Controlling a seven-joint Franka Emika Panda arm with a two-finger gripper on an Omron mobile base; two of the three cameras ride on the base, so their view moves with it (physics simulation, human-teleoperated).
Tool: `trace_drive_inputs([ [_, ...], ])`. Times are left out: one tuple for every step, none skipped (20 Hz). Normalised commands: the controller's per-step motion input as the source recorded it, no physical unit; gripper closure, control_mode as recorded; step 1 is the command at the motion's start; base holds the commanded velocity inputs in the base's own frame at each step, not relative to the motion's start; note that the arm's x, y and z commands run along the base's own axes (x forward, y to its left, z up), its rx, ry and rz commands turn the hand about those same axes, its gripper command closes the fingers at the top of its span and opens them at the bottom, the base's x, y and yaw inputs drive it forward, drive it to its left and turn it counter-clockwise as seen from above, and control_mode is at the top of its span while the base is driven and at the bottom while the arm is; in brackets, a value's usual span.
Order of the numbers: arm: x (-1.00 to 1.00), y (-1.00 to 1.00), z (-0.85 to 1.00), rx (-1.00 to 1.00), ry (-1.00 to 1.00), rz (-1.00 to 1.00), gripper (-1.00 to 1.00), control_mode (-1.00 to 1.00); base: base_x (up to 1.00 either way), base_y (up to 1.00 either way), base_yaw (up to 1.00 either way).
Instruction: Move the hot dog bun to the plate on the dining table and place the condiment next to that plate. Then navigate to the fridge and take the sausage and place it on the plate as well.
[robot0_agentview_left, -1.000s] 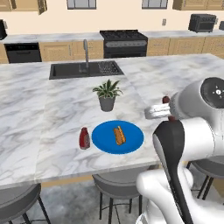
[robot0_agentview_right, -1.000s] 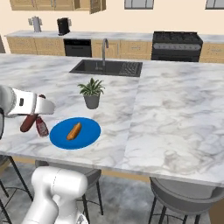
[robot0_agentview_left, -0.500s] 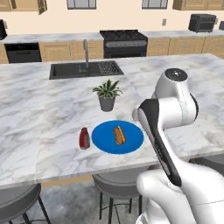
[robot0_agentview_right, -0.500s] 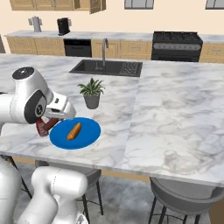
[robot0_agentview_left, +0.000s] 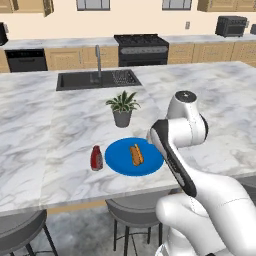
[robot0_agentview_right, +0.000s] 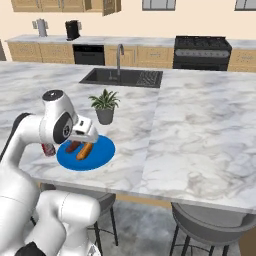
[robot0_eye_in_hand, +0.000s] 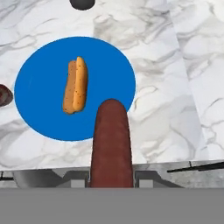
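A blue plate (robot0_agentview_left: 117, 161) (robot0_agentview_right: 100, 155) (robot0_eye_in_hand: 41, 116) lies on the marble dining counter with the tan hot dog bun (robot0_agentview_left: 136, 154) (robot0_agentview_right: 85, 150) (robot0_eye_in_hand: 75, 89) on it. A red condiment bottle (robot0_agentview_left: 96, 158) (robot0_eye_in_hand: 3, 95) stands just left of the plate; in the right base view the condiment bottle (robot0_agentview_right: 48, 149) is partly behind my arm. My gripper (robot0_agentview_right: 83, 136) (robot0_eye_in_hand: 111, 177) hangs low over the plate's right part, shut on a dark brown sausage (robot0_agentview_right: 73, 146) (robot0_eye_in_hand: 111, 144). The sausage points toward the plate, beside the bun and apart from it.
A potted plant (robot0_agentview_left: 122, 108) (robot0_agentview_right: 104, 106) stands just behind the plate. The sink (robot0_agentview_left: 96, 79) and stove (robot0_agentview_left: 140, 47) are farther back. Stools (robot0_agentview_left: 132, 215) (robot0_agentview_right: 215, 225) sit under the counter's near edge. Open marble stretches to the right (robot0_agentview_right: 200, 130).
My arm has swung in from the side, carrying the sausage to a spot low over the blue plate. Bun, bottle and plant have not moved.
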Motion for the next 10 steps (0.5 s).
trace_drive_inputs([
  [0.7,0.0,-0.59,0.0,0.01,0.0,1.0,-1.0,0.0,0.0,0.0],
  [0.78,0.0,-0.62,0.0,0.01,0.0,1.0,-1.0,0.0,0.0,0.0],
  [0.72,0.02,-0.65,0.0,0.04,0.0,1.0,-1.0,0.0,0.0,0.0],
  [0.74,0.06,-0.68,0.0,0.06,0.0,1.0,-1.0,0.0,0.0,0.0],
  [0.7,0.02,-0.66,0.0,0.05,0.0,1.0,-1.0,0.0,0.0,0.0],
  [0.72,0.07,-0.65,0.0,0.1,0.0,1.0,-1.0,0.0,0.0,0.0],
  [0.65,0.06,-0.65,0.0,0.1,0.0,1.0,-1.0,0.0,0.0,0.0],
  [0.62,0.12,-0.67,0.0,0.09,0.0,1.0,-1.0,0.0,0.0,0.0],
  [0.54,0.17,-0.64,0.0,0.04,0.0,1.0,-1.0,0.0,0.0,0.0],
  [0.46,0.15,-0.55,0.0,0.01,0.0,1.0,-1.0,0.0,0.0,0.0],
])
